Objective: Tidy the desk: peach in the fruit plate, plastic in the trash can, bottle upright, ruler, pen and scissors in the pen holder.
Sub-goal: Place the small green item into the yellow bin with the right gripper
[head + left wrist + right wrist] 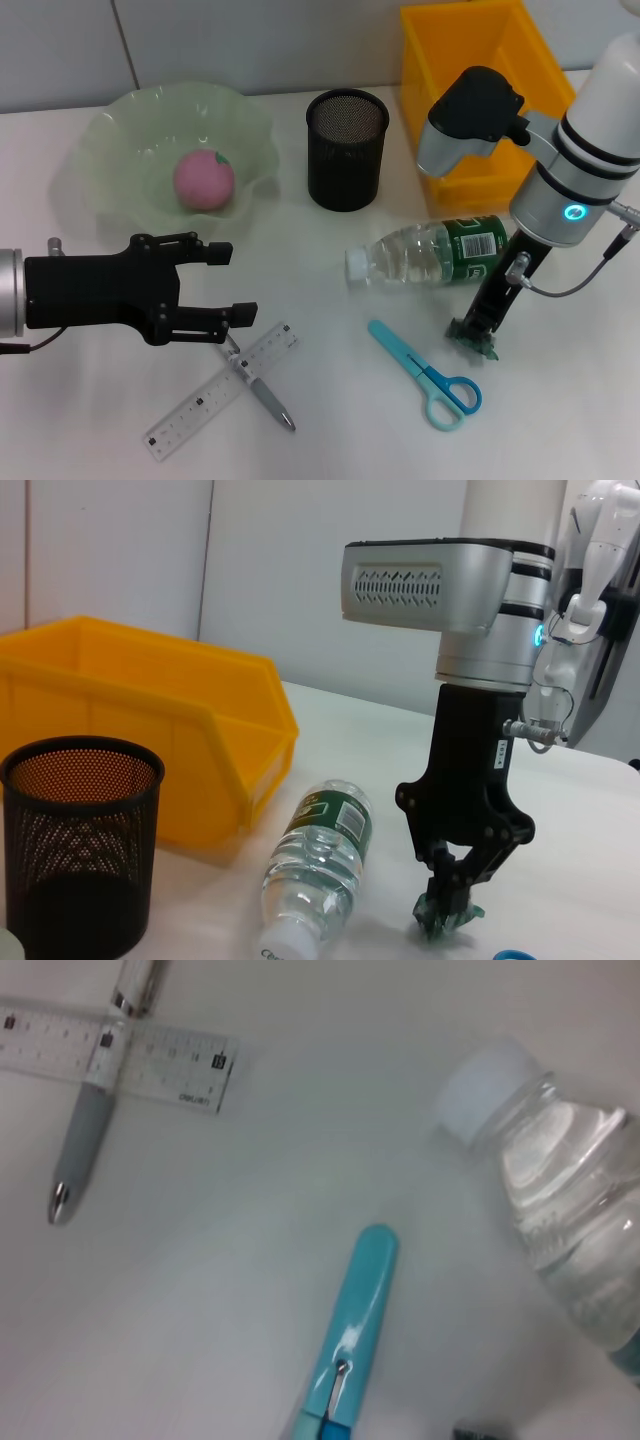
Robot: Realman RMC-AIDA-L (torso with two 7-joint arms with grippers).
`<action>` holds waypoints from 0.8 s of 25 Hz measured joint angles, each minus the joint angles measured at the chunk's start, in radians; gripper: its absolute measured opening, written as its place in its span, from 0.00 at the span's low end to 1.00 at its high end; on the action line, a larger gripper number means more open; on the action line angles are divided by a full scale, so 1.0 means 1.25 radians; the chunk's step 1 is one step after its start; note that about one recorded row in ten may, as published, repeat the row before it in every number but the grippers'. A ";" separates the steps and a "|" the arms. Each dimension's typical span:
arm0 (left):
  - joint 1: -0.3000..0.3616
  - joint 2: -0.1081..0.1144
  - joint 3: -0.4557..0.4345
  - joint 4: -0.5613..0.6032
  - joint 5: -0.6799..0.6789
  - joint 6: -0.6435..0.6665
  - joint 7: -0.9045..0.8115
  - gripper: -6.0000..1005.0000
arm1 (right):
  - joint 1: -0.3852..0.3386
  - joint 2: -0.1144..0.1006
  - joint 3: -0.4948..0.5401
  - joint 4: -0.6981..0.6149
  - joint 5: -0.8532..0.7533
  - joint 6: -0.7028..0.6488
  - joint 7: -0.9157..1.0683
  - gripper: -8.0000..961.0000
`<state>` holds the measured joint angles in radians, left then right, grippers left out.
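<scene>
A pink peach (204,180) lies in the pale green fruit plate (110,130) at the back left. The clear bottle (430,255) (315,865) (560,1200) lies on its side, cap toward the left. Just in front of its right end, my right gripper (472,335) (450,895) points down, shut on a scrap of green plastic (478,345) (445,918) at the table surface. Blue scissors (425,372) (350,1330) lie in front of the bottle. A clear ruler (190,410) (170,1065) lies with a grey pen (268,400) (85,1140) across it. My left gripper (240,285) hovers open just behind them.
The black mesh pen holder (345,150) (80,850) stands at the back centre, between the plate and the yellow trash can (480,60) (130,710) at the back right. The bottle lies close in front of the can.
</scene>
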<state>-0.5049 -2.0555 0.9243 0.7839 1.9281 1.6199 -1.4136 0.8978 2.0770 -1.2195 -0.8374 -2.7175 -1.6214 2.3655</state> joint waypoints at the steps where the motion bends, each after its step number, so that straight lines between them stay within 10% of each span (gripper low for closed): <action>1: 0.001 0.000 0.000 0.001 0.000 0.000 0.000 0.84 | -0.001 0.000 0.001 -0.003 0.000 -0.004 -0.001 0.07; 20: 0.005 -0.002 0.000 0.006 0.000 0.003 0.002 0.84 | -0.050 -0.027 0.257 -0.409 0.026 -0.162 0.062 0.03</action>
<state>-0.4989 -2.0584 0.9249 0.7916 1.9276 1.6234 -1.4112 0.8349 2.0433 -0.8988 -1.3484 -2.6855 -1.8241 2.4433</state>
